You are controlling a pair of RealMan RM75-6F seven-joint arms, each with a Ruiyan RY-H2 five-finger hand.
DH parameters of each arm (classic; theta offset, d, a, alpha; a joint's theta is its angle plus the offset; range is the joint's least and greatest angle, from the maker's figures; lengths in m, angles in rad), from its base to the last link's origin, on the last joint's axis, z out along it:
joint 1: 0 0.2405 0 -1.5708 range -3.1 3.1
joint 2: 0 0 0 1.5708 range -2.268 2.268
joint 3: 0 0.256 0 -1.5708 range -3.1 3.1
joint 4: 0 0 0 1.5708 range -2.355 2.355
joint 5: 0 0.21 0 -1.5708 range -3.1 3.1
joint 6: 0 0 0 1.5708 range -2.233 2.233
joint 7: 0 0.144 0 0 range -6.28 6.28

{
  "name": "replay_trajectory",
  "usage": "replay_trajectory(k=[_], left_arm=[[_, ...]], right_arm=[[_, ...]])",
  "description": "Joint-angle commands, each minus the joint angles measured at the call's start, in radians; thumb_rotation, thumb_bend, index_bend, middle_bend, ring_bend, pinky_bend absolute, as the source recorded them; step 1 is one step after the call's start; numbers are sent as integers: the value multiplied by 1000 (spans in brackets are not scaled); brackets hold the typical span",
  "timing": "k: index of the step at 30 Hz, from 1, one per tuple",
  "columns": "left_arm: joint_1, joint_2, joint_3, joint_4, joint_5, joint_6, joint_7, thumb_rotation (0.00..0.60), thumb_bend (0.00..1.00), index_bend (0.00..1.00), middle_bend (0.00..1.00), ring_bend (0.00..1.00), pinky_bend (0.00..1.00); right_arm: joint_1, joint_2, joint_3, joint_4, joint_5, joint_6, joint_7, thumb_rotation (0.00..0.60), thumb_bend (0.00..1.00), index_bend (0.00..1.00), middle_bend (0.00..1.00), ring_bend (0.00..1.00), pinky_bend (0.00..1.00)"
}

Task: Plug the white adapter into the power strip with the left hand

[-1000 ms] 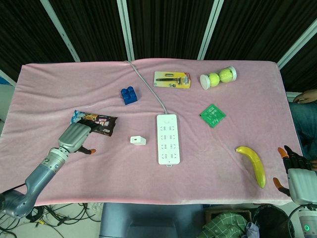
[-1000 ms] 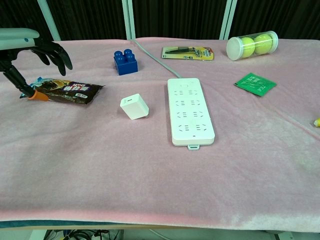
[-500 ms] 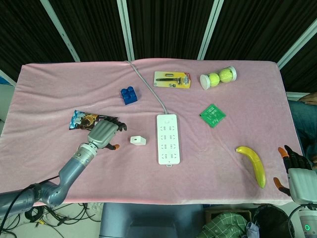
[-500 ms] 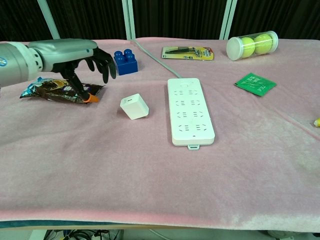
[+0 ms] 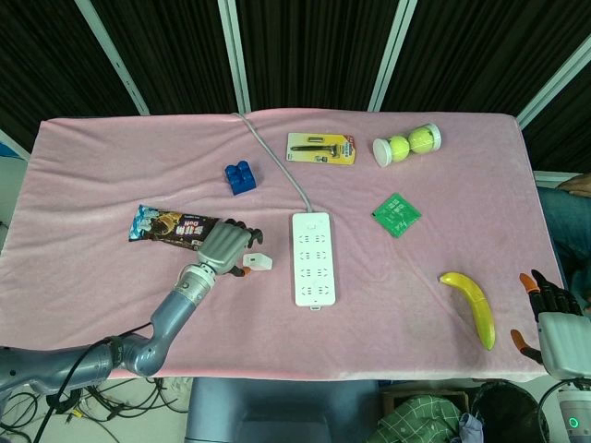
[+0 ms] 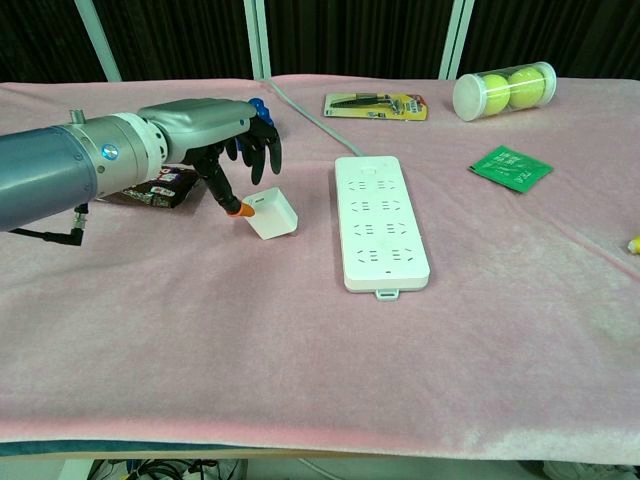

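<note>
The white adapter (image 5: 259, 262) (image 6: 270, 213) lies on the pink cloth just left of the white power strip (image 5: 313, 257) (image 6: 378, 221). My left hand (image 5: 225, 247) (image 6: 225, 134) hovers over the adapter's left side with its fingers spread and holds nothing. Its orange-tipped thumb sits right at the adapter's left edge; contact is unclear. My right hand (image 5: 547, 302) rests off the table's right front corner, fingers apart and empty. The strip's sockets face up and its grey cable runs to the table's back edge.
A snack packet (image 5: 171, 226) lies partly under my left forearm. A blue brick (image 5: 240, 177) stands behind it. At the back are a carded tool (image 5: 320, 148) and a tennis-ball tube (image 5: 406, 144). A green sachet (image 5: 397, 214) and a banana (image 5: 471, 305) lie right of the strip.
My left hand has swept right from beside the snack packet, across it, to the adapter's left side. The adapter, power strip and right hand have not moved.
</note>
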Motion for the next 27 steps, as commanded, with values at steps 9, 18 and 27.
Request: replay_trajectory(k=[9,18,27], left_arm=[[-20,-41,8,38,-28,-3,34,600,223,409,468,309,305],[-26,-63,15,63,-14,-5,27,600,262,477,506,322,305],[-27,-77,20,83,-25,-5,36,600,262,479,511,329,316]], right_arm=[[0,2,-1,-2,-1,-1,1,600,202,24,41,121,143],[2,4,-1,-4,4,-5,0,600,203,24,41,121,143],[1,4,0,-7,8,-5,-6,600,203,24,42,121,143]])
